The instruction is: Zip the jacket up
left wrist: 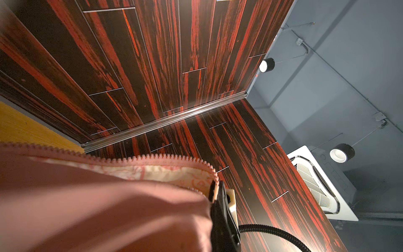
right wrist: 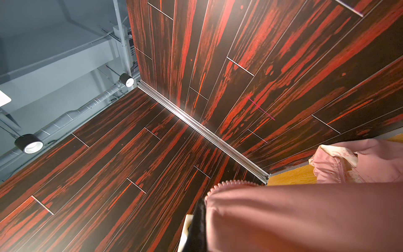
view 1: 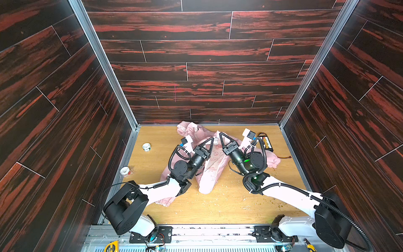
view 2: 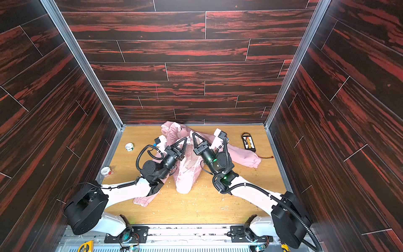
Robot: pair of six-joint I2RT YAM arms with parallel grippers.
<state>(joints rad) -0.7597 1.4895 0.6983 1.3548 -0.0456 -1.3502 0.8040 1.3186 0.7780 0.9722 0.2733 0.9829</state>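
- The pale pink, soft cloth jacket with a hood (view 1: 207, 176) is lying bunched up in the middle of the light wooden tabletop (view 1: 218, 207). It is reaching toward the back wall, and its sleeves are spreading out to both sides.
- The left end effector (view 1: 212, 139) is closed tight on one front edge of the jacket. The right end effector (view 1: 220, 134) is pinching the other front edge the same way. The two tips are sitting close together, holding the cloth up a little.
- The jacket is looking light and floppy, so I am guessing it will sag, fold and slip when pulled. The best places to hold are probably the firmer edges right beside the zipper.
- Both top views are showing the whole jacket and both arms, but the zipper is too small to see well there.
- The left wrist view is showing the pink zipper teeth (left wrist: 174, 156) up close, plus a pale patterned lining (left wrist: 152, 170). The right wrist view is showing another row of teeth (right wrist: 229, 183).
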